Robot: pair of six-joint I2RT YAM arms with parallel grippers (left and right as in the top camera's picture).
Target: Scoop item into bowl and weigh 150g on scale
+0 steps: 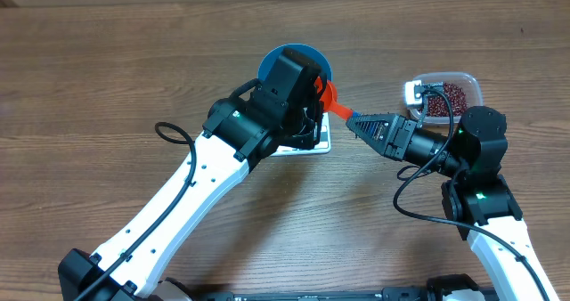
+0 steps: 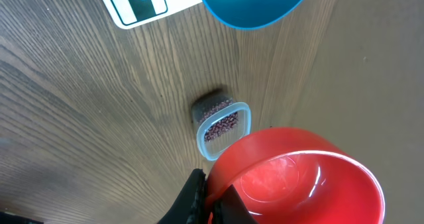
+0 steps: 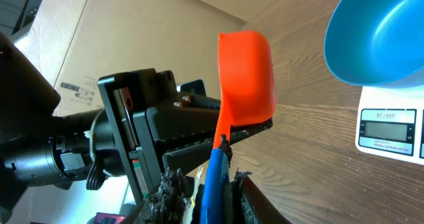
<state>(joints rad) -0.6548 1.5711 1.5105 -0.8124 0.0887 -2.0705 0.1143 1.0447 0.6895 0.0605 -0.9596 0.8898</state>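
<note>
A red scoop (image 1: 330, 96) with a blue handle (image 3: 214, 184) hangs between both arms beside the blue bowl (image 1: 267, 62). My left gripper (image 2: 213, 196) is shut on the scoop's rim, and the scoop's cup (image 2: 301, 181) is empty. My right gripper (image 1: 358, 120) is closing on the handle from the right. The bowl (image 3: 381, 38) seems to rest on the white scale (image 3: 391, 128), which my left arm mostly hides in the overhead view. The red-brown beans (image 1: 450, 98) lie in a clear tub (image 1: 472, 85) at the right.
The left arm stretches from the bottom left up to the bowl. The right arm stands at the lower right with a black cable looping beside it. The tub (image 2: 222, 128) sits right behind the right wrist. Bare wooden tabletop (image 1: 107, 69) lies around them.
</note>
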